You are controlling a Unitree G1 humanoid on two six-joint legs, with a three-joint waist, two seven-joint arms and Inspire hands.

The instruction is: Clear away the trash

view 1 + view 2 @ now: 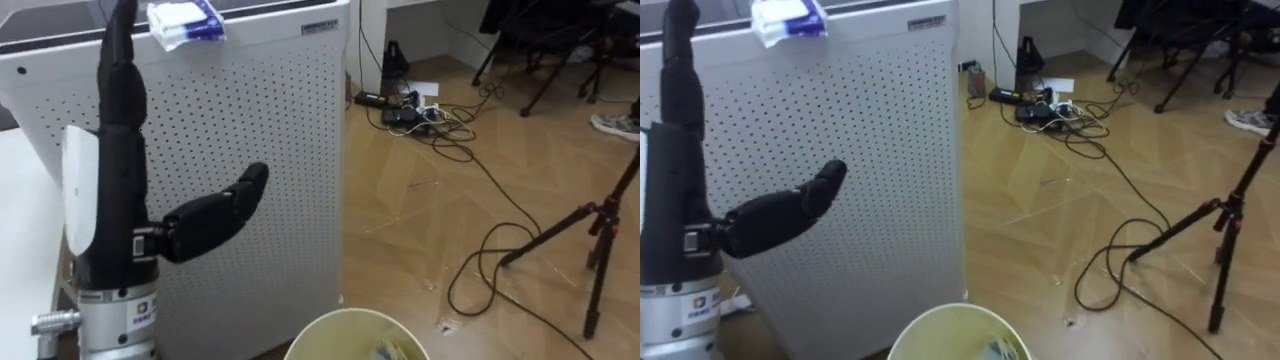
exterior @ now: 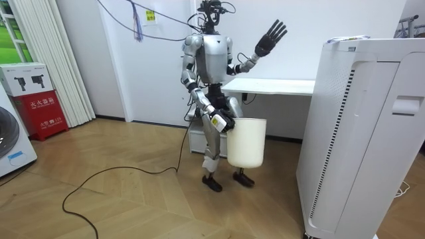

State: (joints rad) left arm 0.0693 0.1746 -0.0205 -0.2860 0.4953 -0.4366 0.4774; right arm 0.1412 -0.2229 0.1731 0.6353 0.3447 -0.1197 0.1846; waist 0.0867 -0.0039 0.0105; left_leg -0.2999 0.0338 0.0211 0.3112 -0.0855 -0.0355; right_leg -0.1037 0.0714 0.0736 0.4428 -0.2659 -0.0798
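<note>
Left to right, I held my left robot hand (image 1: 115,200) raised, fingers straight, thumb spread, empty; the garbage, a soft white-and-blue packet (image 1: 185,22), lay atop the perforated white cabinet (image 1: 270,130), seemingly light, crushable, best pinched across its middle, above the bin (image 1: 350,312).

Legible text: 灭火器箱 on the red box; unreadable print on the wall sign (image 2: 150,16) and purifier label (image 1: 320,27).

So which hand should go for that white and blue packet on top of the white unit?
Left. The left hand is raised, fingers straight, at about the height of the packet on the perforated unit. The right hand is occupied, holding the bin at its rim.
</note>
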